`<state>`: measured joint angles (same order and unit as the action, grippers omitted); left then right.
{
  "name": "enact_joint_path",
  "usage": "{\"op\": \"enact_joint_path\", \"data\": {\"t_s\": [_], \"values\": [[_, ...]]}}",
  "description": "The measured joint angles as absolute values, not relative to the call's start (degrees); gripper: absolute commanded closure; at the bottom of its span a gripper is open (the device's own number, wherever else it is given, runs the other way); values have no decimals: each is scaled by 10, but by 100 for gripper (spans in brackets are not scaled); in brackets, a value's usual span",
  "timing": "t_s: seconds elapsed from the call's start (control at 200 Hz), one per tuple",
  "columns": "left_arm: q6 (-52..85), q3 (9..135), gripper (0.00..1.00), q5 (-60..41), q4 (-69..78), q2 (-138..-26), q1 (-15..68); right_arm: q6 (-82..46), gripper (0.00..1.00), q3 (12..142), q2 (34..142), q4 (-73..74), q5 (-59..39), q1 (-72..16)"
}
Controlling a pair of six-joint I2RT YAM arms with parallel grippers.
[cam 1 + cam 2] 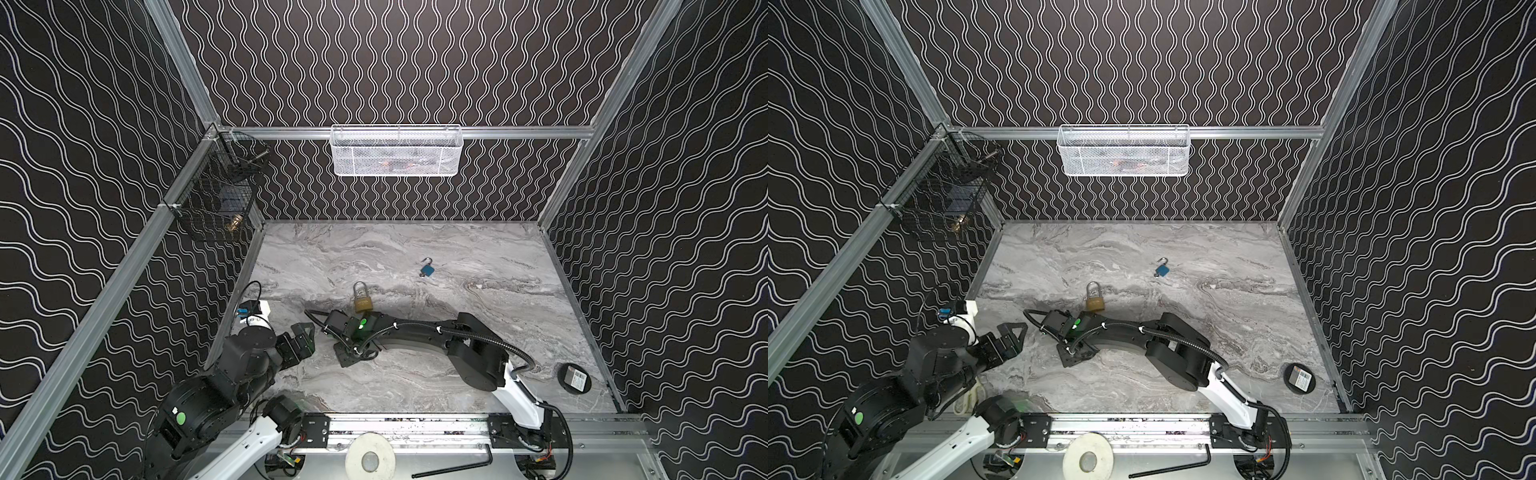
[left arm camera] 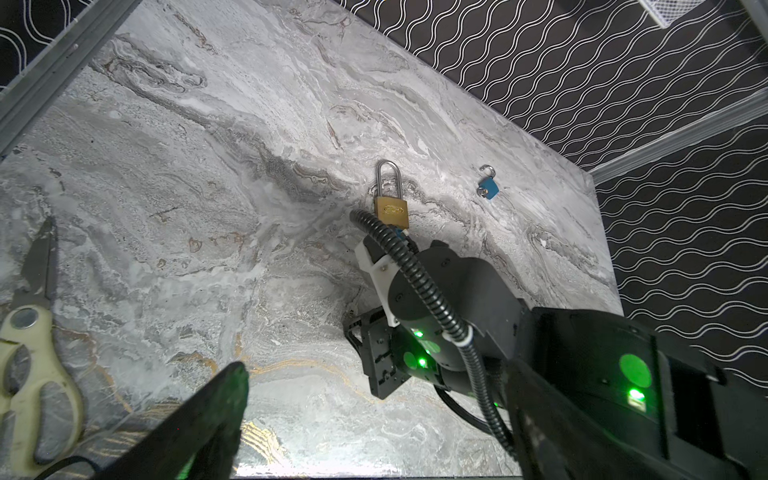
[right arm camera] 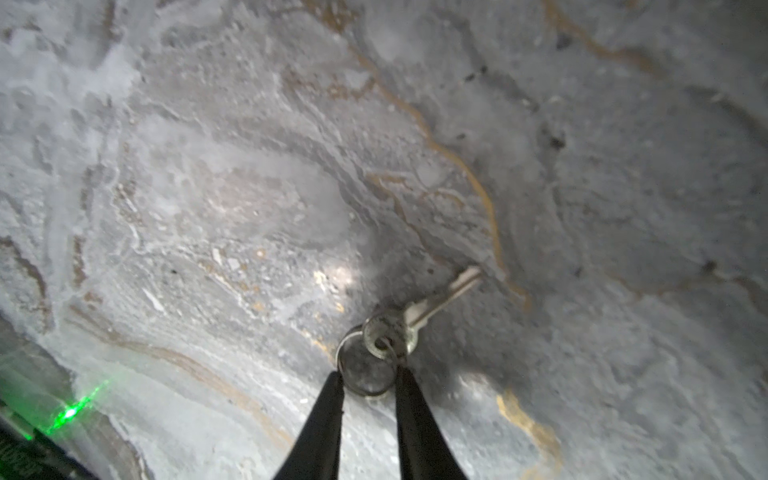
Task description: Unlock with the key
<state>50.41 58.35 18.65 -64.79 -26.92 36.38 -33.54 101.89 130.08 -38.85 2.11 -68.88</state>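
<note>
Right gripper (image 3: 368, 372): jaws drawn narrow onto the key ring (image 3: 371, 392), both tips against its rim. The key (image 3: 438, 305) lies on the marble table (image 3: 208, 166), blade pointing away beyond the tips. Brass padlock (image 1: 362, 302) lies flat just past this gripper; left gripper (image 1: 302, 334) has jaws wide apart, holding nothing, off to the padlock's side.

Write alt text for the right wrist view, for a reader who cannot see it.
The right gripper has its two black fingers on either side of a key ring that lies on the grey marble table. A silver key on the ring points away from the gripper. Whether the fingers touch the ring is not clear.
</note>
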Motion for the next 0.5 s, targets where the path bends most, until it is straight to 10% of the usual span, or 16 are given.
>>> {"op": "enact_joint_path", "data": {"t_s": [0.325, 0.5], "values": [[504, 570, 3, 178, -623, -276, 364, -325, 79, 976, 1271, -402, 28, -686], [504, 562, 3, 178, -616, -279, 364, -319, 66, 957, 1256, -393, 26, -684]]}}
